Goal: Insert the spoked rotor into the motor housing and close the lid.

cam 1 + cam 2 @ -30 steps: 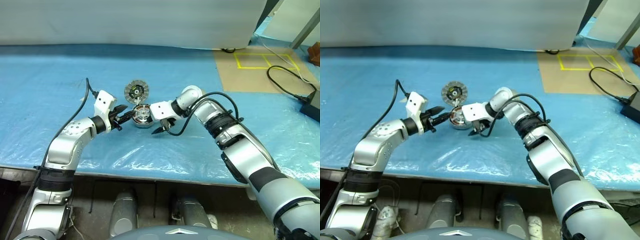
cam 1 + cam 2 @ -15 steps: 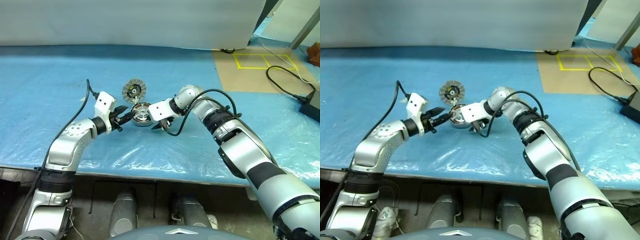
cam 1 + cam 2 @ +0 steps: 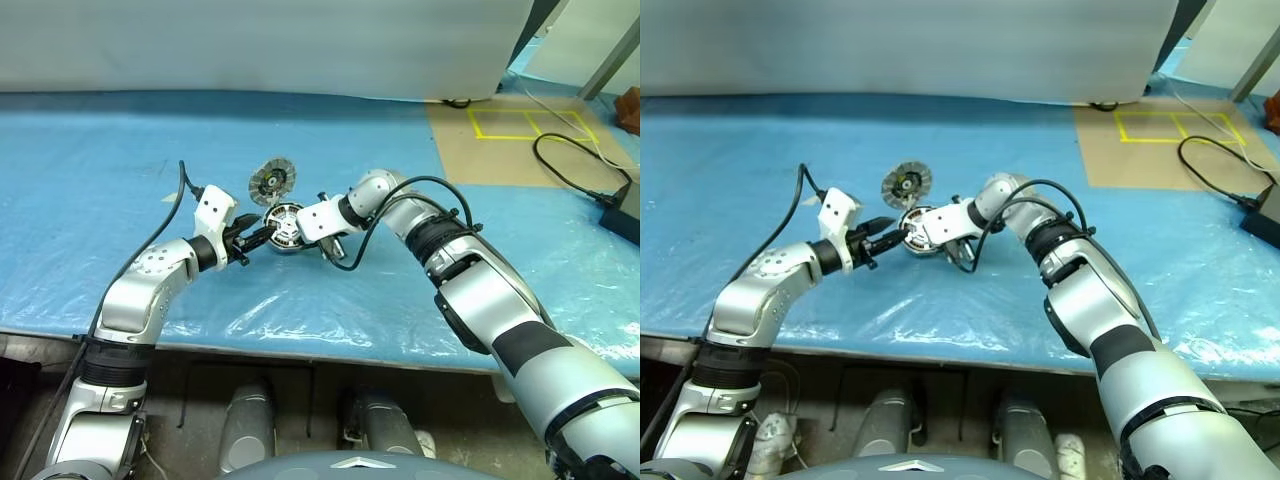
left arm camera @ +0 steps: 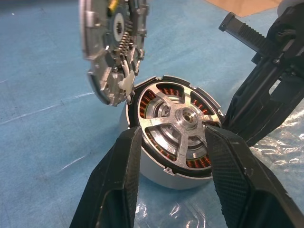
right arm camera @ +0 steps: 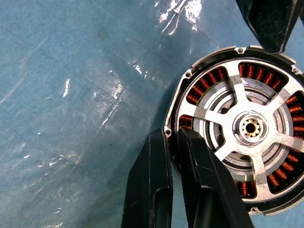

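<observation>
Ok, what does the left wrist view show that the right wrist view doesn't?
Left wrist view alone: the lid, standing tilted open at the motor housing rim, and the left gripper with a finger on each side of the housing. Right wrist view alone: a straight-down look at the right gripper, fingers nearly together at the housing's rim. Both: the spoked rotor seated inside the housing over the copper coils, on the blue sheet.

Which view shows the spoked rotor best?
Right wrist view: the spoked rotor faces the camera, seated in the motor housing, spokes and hub clear. The left wrist view shows it at a slant between that arm's fingers. The eye views show it small.
</observation>
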Robot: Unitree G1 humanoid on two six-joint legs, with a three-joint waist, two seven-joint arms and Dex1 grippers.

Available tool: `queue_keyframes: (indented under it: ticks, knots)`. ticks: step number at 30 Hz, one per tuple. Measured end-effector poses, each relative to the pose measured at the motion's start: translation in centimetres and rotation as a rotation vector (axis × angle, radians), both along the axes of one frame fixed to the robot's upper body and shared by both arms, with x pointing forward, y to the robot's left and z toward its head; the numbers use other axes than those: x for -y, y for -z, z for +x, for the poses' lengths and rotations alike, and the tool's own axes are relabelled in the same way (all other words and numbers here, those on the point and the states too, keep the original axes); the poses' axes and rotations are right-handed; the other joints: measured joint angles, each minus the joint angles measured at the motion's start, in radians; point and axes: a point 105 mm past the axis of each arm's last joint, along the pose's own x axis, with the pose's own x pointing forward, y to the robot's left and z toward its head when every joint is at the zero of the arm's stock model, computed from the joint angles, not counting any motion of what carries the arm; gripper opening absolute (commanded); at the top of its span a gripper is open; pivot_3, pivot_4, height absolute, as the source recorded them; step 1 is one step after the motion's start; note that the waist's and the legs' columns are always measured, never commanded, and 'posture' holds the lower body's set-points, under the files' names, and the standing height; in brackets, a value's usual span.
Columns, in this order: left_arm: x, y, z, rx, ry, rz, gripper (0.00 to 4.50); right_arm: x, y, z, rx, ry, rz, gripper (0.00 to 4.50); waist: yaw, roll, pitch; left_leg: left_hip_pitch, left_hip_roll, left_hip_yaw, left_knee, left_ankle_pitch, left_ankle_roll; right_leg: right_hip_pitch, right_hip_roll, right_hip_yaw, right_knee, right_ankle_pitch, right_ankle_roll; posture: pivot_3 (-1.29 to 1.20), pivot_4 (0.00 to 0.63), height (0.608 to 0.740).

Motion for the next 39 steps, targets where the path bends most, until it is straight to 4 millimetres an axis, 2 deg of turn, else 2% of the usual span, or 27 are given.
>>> queue_keyframes:
  ticks: [5,12,20,23,27,33,39]
  knots:
    - [0.0,0.0,0.0,0.0,0.002,-0.001,2.2,-0.8,-0.6,-0.8,-0.185,0.083,0.033,0.03,-0.001,0.0,0.0,-0.003,0.0,0.0,0.0,0.0,0.0,-0.003,0.0,0.0,0.0,0.0,0.0,0.0,0.15,0.74]
    - [0.2,-0.1,0.0,0.003,0.006,-0.002,2.2,-2.0,-1.3,-3.2,-0.472,0.238,0.068,0.03,0.002,0.0,0.0,-0.006,0.001,0.0,-0.001,0.0,0.0,-0.006,0.0,-0.001,0.0,0.0,0.0,0.0,0.15,0.74]
    - [0.5,0.0,0.0,-0.001,0.017,-0.003,2.2,-3.7,-0.5,-2.8,-0.526,0.46,0.105,0.03,0.004,0.0,0.0,0.002,0.0,0.0,-0.002,-0.002,-0.005,0.0,0.0,0.0,0.0,0.0,0.0,0.0,0.15,0.74]
    - [0.5,0.0,0.0,-0.001,0.017,-0.003,2.2,-4.5,-0.3,-2.7,-0.515,0.5,0.119,0.03,0.003,0.0,0.0,0.006,0.0,0.0,-0.005,-0.001,-0.006,0.003,0.0,0.001,0.0,0.0,0.0,0.0,0.15,0.74]
    - [0.5,0.0,0.0,-0.001,0.017,-0.001,2.2,-4.5,-0.1,-2.5,-0.499,0.505,0.118,0.03,0.005,0.0,0.0,0.008,-0.001,0.0,-0.008,0.002,-0.011,0.005,0.0,0.001,-0.002,0.0,0.0,0.0,0.15,0.74]
    - [0.4,-0.1,0.0,0.001,0.014,0.001,2.2,-4.6,0.0,-2.6,-0.521,0.513,0.133,1.85,0.004,0.0,0.0,0.008,-0.002,0.0,-0.01,0.002,-0.012,0.005,0.0,0.001,-0.005,0.0,0.0,0.0,0.15,0.74]
    - [-0.1,-0.2,0.0,0.003,0.012,0.01,2.2,-4.5,-0.5,-2.8,-0.598,0.514,0.17,1.85,0.004,0.0,0.0,0.007,-0.002,0.0,-0.012,0.003,-0.012,0.004,0.0,0.001,-0.008,0.0,0.0,0.0,0.15,0.74]
